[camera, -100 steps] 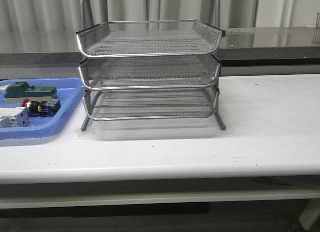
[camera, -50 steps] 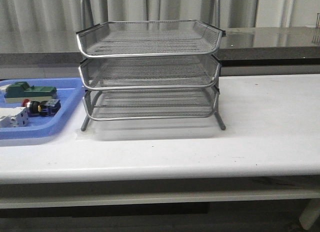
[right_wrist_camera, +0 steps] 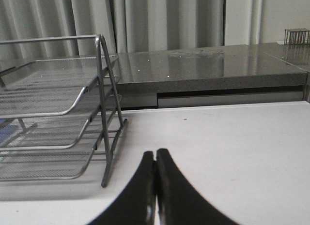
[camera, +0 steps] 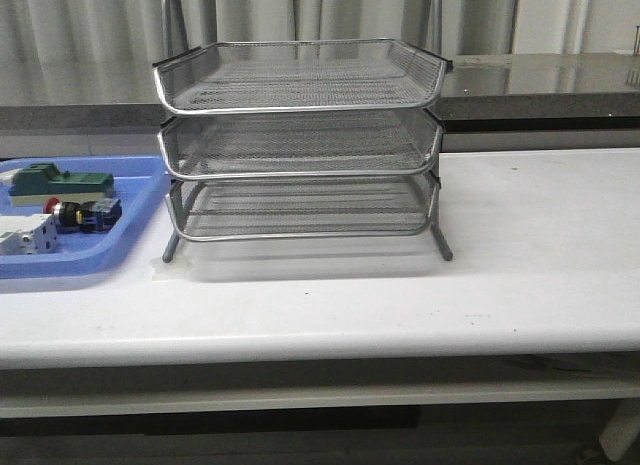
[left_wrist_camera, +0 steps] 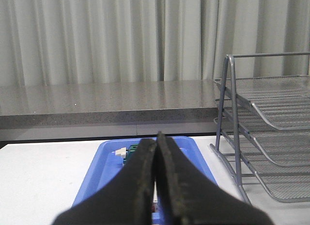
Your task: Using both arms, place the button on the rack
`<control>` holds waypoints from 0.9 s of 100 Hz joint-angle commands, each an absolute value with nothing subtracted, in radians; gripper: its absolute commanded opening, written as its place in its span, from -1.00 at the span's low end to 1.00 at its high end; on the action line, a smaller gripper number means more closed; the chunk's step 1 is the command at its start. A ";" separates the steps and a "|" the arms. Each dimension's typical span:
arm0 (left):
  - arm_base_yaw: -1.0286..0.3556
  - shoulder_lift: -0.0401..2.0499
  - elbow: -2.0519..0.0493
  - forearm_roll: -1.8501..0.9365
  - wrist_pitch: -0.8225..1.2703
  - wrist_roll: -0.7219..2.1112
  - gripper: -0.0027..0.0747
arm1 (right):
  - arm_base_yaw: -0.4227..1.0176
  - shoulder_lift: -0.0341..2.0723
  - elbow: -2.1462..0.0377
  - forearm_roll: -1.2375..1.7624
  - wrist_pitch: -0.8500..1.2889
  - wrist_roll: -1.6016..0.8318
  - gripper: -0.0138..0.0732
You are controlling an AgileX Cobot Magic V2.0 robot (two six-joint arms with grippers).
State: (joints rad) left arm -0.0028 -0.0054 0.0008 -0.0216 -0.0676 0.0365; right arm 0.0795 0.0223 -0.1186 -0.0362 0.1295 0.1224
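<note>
Front view shows no arms; the button (camera: 82,214) lies in the blue tray (camera: 135,230), beside the rack (camera: 300,145). Left gripper (left_wrist_camera: 156,142) is pressed closed and empty, hiding the button beyond its tips. Right gripper (right_wrist_camera: 155,157) is likewise closed, empty.

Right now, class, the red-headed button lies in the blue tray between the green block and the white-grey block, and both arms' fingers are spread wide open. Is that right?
Not quite. The button does lie in the blue tray between the green block and the white-grey block, as the front view shows. But the wrist views show the left gripper and right gripper with fingers shut together, holding nothing.
</note>
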 commanded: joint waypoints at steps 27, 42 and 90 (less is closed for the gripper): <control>-0.003 -0.039 0.048 -0.021 -0.143 0.030 -0.92 | 0.075 0.417 -0.458 0.041 0.349 0.114 -0.82; -0.003 -0.039 0.048 -0.021 -0.143 0.030 -0.92 | 0.075 0.619 -0.604 0.041 0.455 0.114 -0.82; -0.003 -0.039 0.048 -0.021 -0.143 0.030 -0.92 | 0.077 0.973 -0.699 0.212 0.329 0.114 -0.81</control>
State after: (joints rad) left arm -0.0028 -0.0054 0.0008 -0.0216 -0.0676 0.0365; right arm 0.0795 0.9330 -0.6614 0.1551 0.4210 0.1224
